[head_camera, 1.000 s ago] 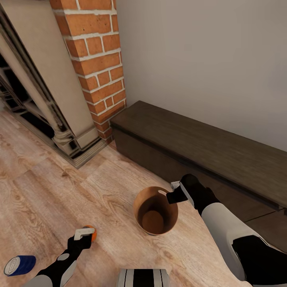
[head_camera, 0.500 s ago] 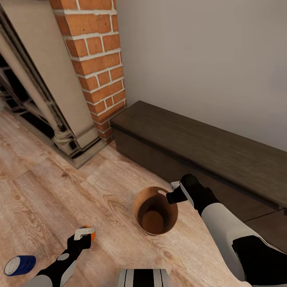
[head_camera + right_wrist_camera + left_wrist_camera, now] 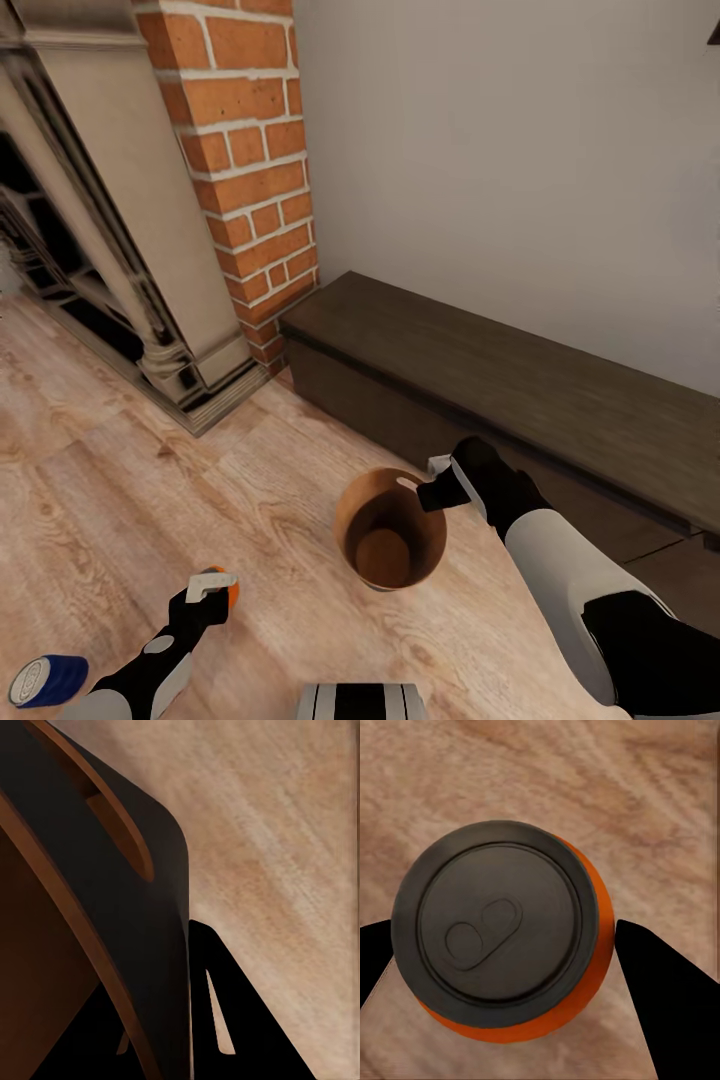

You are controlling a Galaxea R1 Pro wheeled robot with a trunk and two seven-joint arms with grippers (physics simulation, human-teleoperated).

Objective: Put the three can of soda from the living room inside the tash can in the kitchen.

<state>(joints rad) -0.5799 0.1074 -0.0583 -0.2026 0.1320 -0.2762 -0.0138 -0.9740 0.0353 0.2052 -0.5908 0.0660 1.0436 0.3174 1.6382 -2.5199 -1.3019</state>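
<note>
The left gripper (image 3: 213,586) clasps the upright orange soda can (image 3: 506,930) from both sides. A blue soda can (image 3: 45,680) stands on the wood floor (image 3: 130,500) at its 8 o'clock. The right gripper (image 3: 432,482) pinches the trash can (image 3: 352,505) rim, at the orange can's 2 o'clock.

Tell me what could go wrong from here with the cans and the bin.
1. The left claw has the orange can between its fingers; if the grip is loose, the can may slip onto the floor.
2. The right claw grips the bin by one side of its rim, so the bin could tilt.
3. The blue can stands upright and could be knocked over.
</note>
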